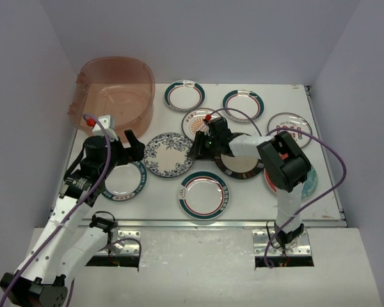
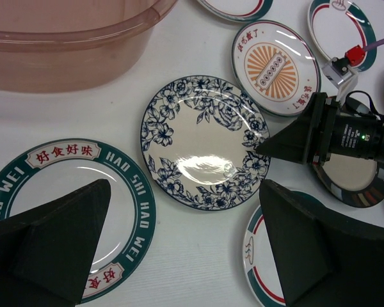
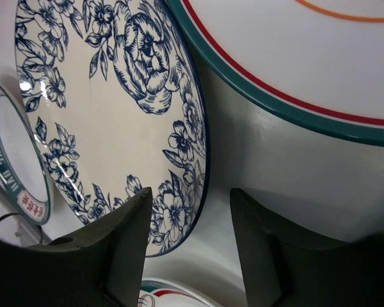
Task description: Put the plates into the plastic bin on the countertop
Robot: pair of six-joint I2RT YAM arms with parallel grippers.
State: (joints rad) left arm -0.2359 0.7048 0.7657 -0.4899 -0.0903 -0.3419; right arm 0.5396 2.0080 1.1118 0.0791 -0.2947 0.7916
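Containers: one plastic bin [image 1: 115, 89], translucent pinkish-brown, tall-walled, upright on counter [image 1: 160, 208]. Located rear-left of blue floral plate [image 1: 168, 154] and apart from it. All visible plates flat on counter, outside bin walls.

Plate positions, referenced to blue floral plate:
- green lettered plate [image 1: 123, 180]: front-left, just beside.
- orange sunburst plate [image 1: 197, 120]: rear-right, near.
- black-gold plate [image 1: 240, 165]: right, partly covered by right arm [image 1: 285, 166].
- green-and-red rimmed plate [image 1: 203, 195]: front-right, near.
- rear row of plates [image 1: 243, 105]: three rimmed plates, rear-right, well apart, toward back edge of counter.
- teal-edged plate [image 1: 309, 182]: far right, mostly hidden under right arm.

Right tool [image 3: 189, 211]: lowered at right-hand rim of blue floral plate. Fingers part-way apart, one over patterned plate face, other over bare counter, rim between them. Gap visible beside rim, so not clamped.

Left tool [image 2: 189, 256]: raised above counter at left side of blue floral plate, over the edge of green lettered plate. Fingers spread wide.

Surface: white, flat, rectangular, with metal front rail [image 1: 198, 224] along near edge.

Room: plain pale walls [image 1: 211, 38] enclosing counter at left, rear and right.
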